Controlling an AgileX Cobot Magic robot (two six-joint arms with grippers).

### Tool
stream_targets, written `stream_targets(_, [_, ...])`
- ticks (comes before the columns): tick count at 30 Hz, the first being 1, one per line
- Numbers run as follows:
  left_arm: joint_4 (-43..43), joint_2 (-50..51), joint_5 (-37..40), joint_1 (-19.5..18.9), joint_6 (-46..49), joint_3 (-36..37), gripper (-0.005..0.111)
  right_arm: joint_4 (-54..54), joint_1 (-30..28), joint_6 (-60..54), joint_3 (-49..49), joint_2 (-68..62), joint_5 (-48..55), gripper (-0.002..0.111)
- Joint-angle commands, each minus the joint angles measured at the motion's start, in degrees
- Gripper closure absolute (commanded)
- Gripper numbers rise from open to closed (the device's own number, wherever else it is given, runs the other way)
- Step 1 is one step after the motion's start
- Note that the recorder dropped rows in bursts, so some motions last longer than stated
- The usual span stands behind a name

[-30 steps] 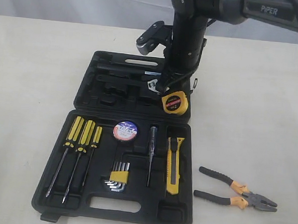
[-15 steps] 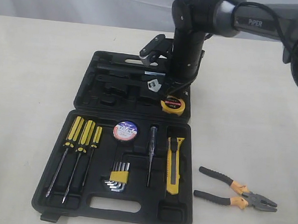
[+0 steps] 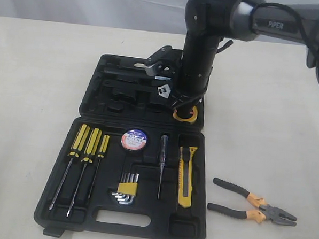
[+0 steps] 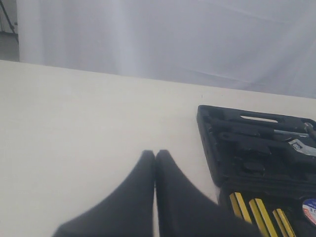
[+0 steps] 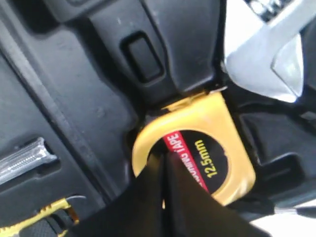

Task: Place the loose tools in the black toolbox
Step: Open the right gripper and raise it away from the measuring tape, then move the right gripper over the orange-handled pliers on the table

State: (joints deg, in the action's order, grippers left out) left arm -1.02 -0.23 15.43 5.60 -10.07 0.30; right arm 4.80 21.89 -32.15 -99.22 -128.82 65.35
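The black toolbox [image 3: 91,97] lies open on the table. The yellow tape measure [image 3: 183,116] sits in a recess at the right end of the far half. My right gripper [image 3: 182,106] is shut, and its tips press on the tape measure's face [image 5: 217,148]. The black tape roll [image 3: 134,139] and the yellow-black utility knife [image 3: 186,174] lie in the near half. The pliers [image 3: 254,205] lie on the table to the right of the box. My left gripper [image 4: 155,153] is shut and empty above bare table, left of the toolbox [image 4: 247,148].
Three yellow-black screwdrivers [image 3: 85,158], a set of hex keys [image 3: 127,188] and a slim tester screwdriver [image 3: 162,162] fill the near half. A silver wrench [image 3: 163,90] lies in the far half beside the tape measure. A white curtain hangs behind the table.
My right gripper has come down onto the tape measure, which has sunk lower into its recess and is now mostly covered by the arm. Everything else is unmoved.
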Motion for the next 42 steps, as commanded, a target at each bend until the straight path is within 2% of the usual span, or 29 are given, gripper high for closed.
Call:
stream_targets(1, [-0.3,0.2,0.0,0.3,0.0,-0.3,0.107,0.9,-0.5,-0.9,2.5,-0.5,-2.4,0.109])
stream_targets(8, [-0.3,0.2,0.0,0.3,0.0,-0.3,0.107,0.9,-0.5,-0.9,2.5,3.1,-2.0,0.109])
stream_targets(18, [-0.3,0.2,0.0,0.3,0.0,-0.3,0.107,2.8,-0.1,-2.2,4.8,16.5,4.6,0.109])
stream_targets(24, [-0.3,0.2,0.0,0.3,0.0,-0.3,0.107,1.9,0.9,-2.9,19.4,29.9,2.4,0.109])
stream_targets(26, [-0.3,0.2,0.0,0.3,0.0,-0.3,0.107,0.4,1.4,-1.9,26.2,34.7,-0.6,0.109])
stream_targets(27, [-0.3,0.2,0.0,0.3,0.0,-0.3,0.107,-1.5,1.7,0.4,32.7,39.8,-2.3,0.109])
stream_targets(32, [-0.3,0.2,0.0,0.3,0.0,-0.3,0.107,-2.5,1.7,2.3,46.6,51.9,-2.3,0.109])
stream_targets(37, [-0.3,0.2,0.0,0.3,0.0,-0.3,0.107,-7.0,1.7,2.3,55.1,59.3,-1.6,0.109])
stream_targets(41, [0.2,0.2,0.0,0.3,0.0,-0.3,0.107,-15.9,1.7,-0.7,62.2,61.8,-8.8,0.108])
stream_targets(42, [0.2,0.2,0.0,0.3,0.0,-0.3,0.107,-16.2,1.7,-2.4,64.1,61.8,-12.1,0.104])
